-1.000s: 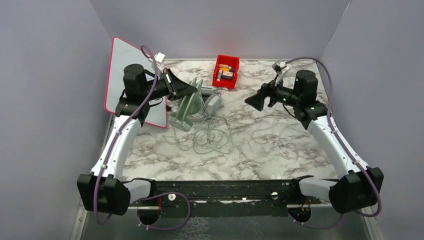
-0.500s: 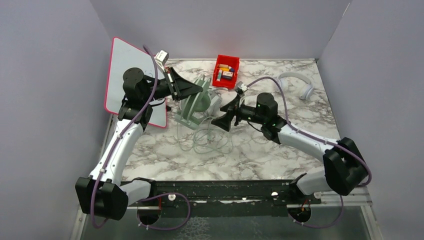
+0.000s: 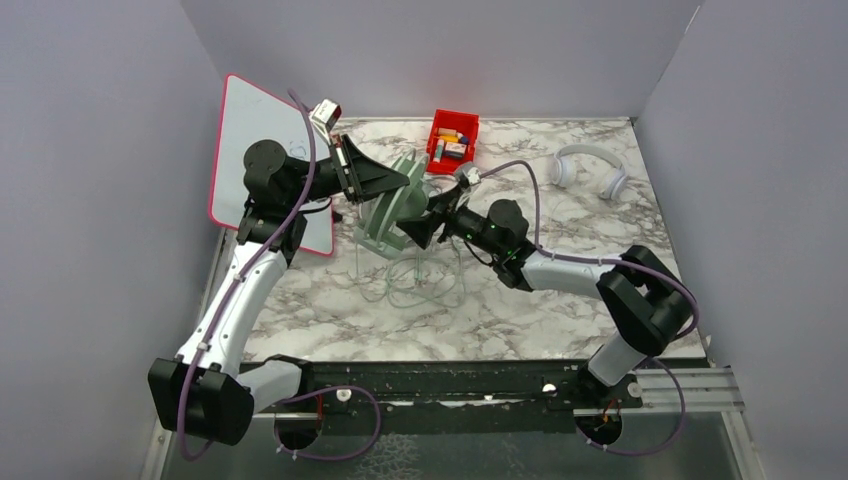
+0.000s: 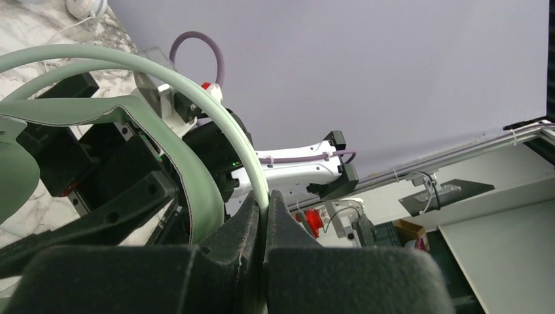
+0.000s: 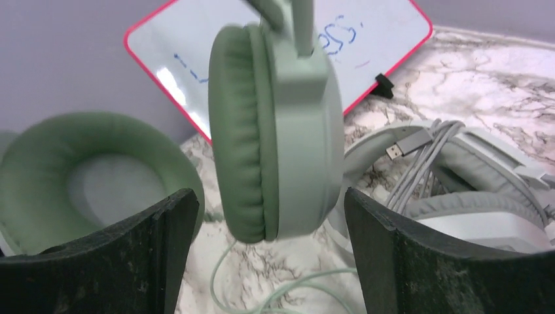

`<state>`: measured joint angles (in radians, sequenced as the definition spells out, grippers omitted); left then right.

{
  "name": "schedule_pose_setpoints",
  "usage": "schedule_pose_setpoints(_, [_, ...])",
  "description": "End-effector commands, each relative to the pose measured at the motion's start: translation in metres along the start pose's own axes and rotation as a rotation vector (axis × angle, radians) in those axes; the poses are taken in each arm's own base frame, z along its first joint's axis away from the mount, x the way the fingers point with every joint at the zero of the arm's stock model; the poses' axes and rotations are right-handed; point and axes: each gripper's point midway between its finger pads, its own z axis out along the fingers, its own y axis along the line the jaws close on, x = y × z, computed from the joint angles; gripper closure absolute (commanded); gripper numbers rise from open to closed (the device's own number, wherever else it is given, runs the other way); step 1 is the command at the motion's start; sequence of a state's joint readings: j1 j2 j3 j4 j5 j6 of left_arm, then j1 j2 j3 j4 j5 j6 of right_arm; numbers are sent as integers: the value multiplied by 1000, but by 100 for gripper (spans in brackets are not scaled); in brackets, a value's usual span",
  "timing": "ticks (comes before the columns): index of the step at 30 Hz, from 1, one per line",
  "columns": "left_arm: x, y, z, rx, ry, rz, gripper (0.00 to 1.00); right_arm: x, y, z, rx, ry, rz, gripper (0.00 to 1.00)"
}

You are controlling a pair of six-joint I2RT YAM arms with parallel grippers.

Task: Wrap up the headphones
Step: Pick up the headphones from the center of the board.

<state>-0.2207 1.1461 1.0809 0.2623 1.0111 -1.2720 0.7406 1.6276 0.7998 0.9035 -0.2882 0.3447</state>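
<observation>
My left gripper (image 3: 392, 181) (image 4: 266, 199) is shut on the thin headband (image 4: 163, 72) of the mint-green headphones (image 3: 388, 215), holding them upright well above the table. Their thin green cable (image 3: 420, 280) lies in loose loops on the marble below. My right gripper (image 3: 424, 226) (image 5: 268, 196) is open, and one hanging green ear cup (image 5: 275, 131) sits between its fingers without touching them. The other ear cup (image 5: 78, 170) is to the left. A grey-white headset (image 5: 471, 190) with its cable bundled on it lies right behind. A plain white headset (image 3: 590, 168) rests at the back right.
A red bin (image 3: 452, 140) of small items stands at the back centre. A red-edged whiteboard (image 3: 250, 140) leans against the left wall. Grey walls close in the table on three sides.
My right arm has swung from the back right across to the green headset, bringing its open jaws around one ear cup and uncovering the white headset. The left gripper has raised the headband slightly.
</observation>
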Motion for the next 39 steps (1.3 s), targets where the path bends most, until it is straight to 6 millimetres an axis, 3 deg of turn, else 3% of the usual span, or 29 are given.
schedule_pose_setpoints(1, [9,-27,-5,80,15,88,100,-50,2,16,9,-184,1,18])
schedule_pose_setpoints(5, [11,-30,-7,90,20,100,100,-53,-4,13,48,-197,4,45])
schedule_pose_setpoints(8, [13,-29,-8,91,25,118,100,-51,-13,1,123,-156,-14,83])
schedule_pose_setpoints(10, [14,-24,-8,86,29,124,100,-54,-17,-11,179,-107,-53,99])
schedule_pose_setpoints(12, [16,-16,-9,77,34,134,95,-53,-20,-25,224,-47,-103,100])
schedule_pose_setpoints(17, [9,27,-14,-150,22,232,39,-54,-31,-63,341,184,-254,99])
schedule_pose_setpoints(21, [-2,45,-24,-311,-8,351,18,-29,-42,-104,416,500,-321,99])
schedule_pose_setpoints(24, [-6,61,-29,-389,-39,363,1,-25,-45,-126,455,667,-337,99])
schedule_pose_setpoints(29, [-2,89,-27,-513,-54,341,1,-37,-47,-141,498,808,-367,100])
schedule_pose_setpoints(36, [3,100,-23,-715,-69,435,12,-42,-60,-150,595,933,-389,99])
schedule_pose_setpoints(38, [6,108,-24,-791,-66,461,17,-44,-60,-147,601,939,-376,99])
schedule_pose_setpoints(39, [8,112,-25,-827,-66,471,24,-45,-60,-146,603,940,-371,99])
